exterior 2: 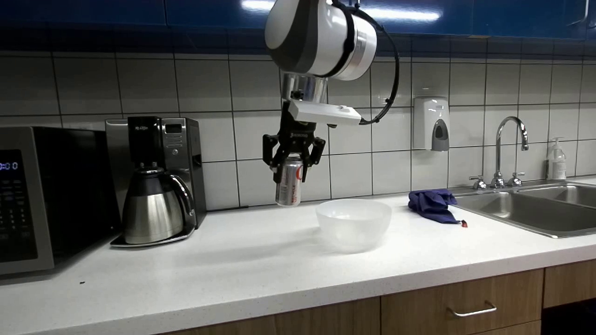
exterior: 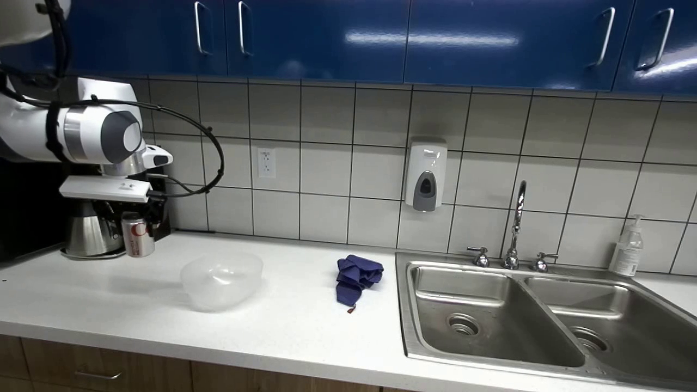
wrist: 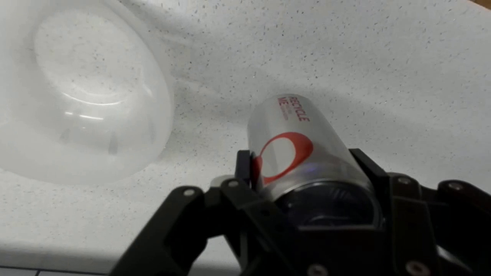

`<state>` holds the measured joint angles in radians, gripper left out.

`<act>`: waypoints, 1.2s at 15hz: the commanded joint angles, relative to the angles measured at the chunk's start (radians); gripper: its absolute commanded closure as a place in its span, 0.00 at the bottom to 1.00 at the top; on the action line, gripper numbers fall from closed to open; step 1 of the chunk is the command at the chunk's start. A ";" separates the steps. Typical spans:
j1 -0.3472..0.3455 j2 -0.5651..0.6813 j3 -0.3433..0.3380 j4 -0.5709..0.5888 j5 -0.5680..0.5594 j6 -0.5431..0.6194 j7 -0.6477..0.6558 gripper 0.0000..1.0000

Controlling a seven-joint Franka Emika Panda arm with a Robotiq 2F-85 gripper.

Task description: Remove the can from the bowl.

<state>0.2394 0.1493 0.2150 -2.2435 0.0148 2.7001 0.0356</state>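
Jaws clamp the can (exterior 2: 287,191) by its upper half, with the fingers (wrist: 243,165) bearing on opposite sides. The can is nearly upright, slightly tilted, and raised above the tabletop (exterior 2: 260,284). Its silver-grey side carries a red ring-shaped mark and the words RECYCLE ME, legible in the wrist view. A white housing (exterior 2: 325,113) is attached to the arm (exterior 2: 326,42) above the jaws.

The can is outside the bowl (exterior 2: 354,232): beside it and apart from it. The bowl is whitish and translucent and stands upright on the tabletop, to the right of the can in both exterior views.

A crumpled dark-blue cloth (exterior: 356,275) lies between the bowl and the double sink (exterior: 407,305). The tap (exterior: 512,256) rises at the rear of the sink; a pump bottle (exterior: 627,253) stands to the right of the tap. A soap dispenser (exterior: 426,163) is mounted on the tiled wall (exterior: 326,169).

To the left in an exterior view, a steel coffee pot (exterior 2: 153,214) sits on the base of the coffee maker (exterior 2: 176,160), just beside the microwave (exterior 2: 77,186). Blue cabinets (exterior: 326,38) span the upper wall.
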 commanded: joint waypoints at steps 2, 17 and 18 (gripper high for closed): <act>-0.002 0.059 0.025 0.015 0.027 0.035 -0.029 0.61; 0.011 0.237 0.028 0.077 -0.015 0.085 -0.064 0.61; 0.014 0.244 0.027 0.082 -0.019 0.083 -0.062 0.61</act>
<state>0.2469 0.3733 0.2390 -2.1916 0.0111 2.7818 -0.0118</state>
